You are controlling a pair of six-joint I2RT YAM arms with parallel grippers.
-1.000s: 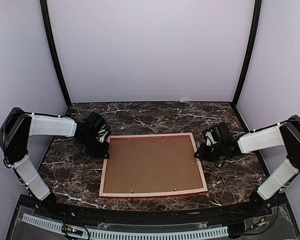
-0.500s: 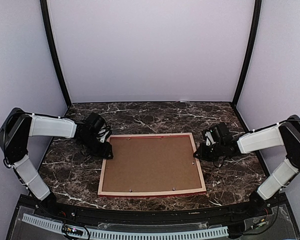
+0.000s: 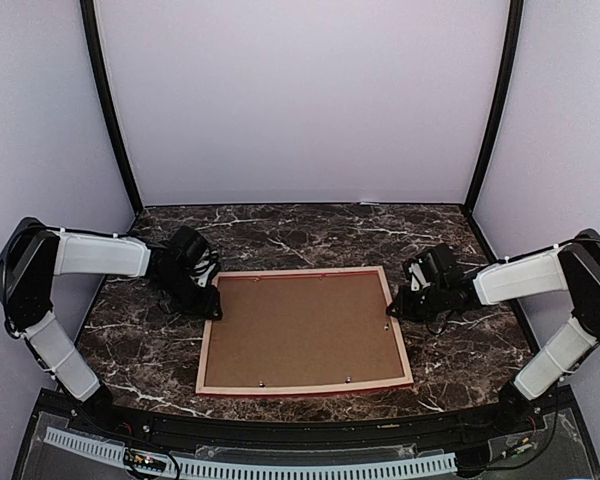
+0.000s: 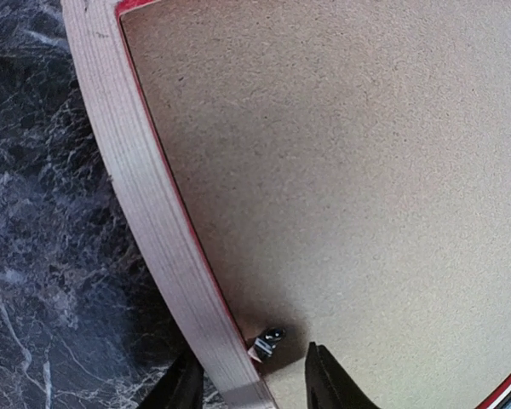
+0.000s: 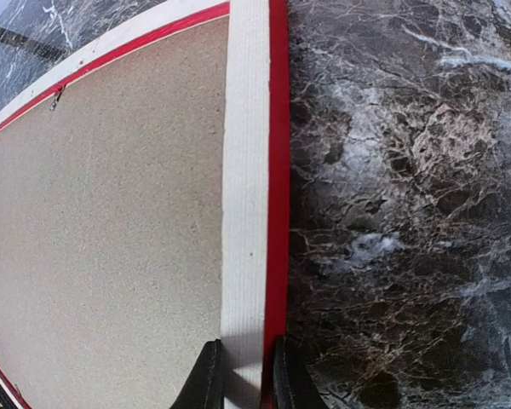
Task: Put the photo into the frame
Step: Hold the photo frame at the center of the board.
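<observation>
Left wrist view gives it away: the left gripper [image 4: 251,373] had its jaws together a second ago, and now they stand apart, one finger outside the frame [image 4: 153,213] and the other over the brown board [image 4: 366,170], right by a little metal tab [image 4: 271,338]. It's straddling the frame's left edge near the far corner, not squeezing it as far as I can see. The frame has also slid a hair to the left since then.

The right gripper [image 5: 245,379] hasn't budged. Its fingers are pinched on the frame's right edge, pale wood on one side and red on the other.

My guess is the left side just let go, or it's lining up on that tab. Either way the board is still seated, so nothing is getting in or out until the tabs are dealt with.

The frame lies flat in the middle of the table [image 3: 310,235], a bit nearer the front edge. It's face down, pale back up, red peeking out round the rim. Its long axis runs left to right, roughly parallel to the front edge and skewed just slightly.

The photo isn't visible anywhere. It could be under the board, but I can't tell.
</observation>
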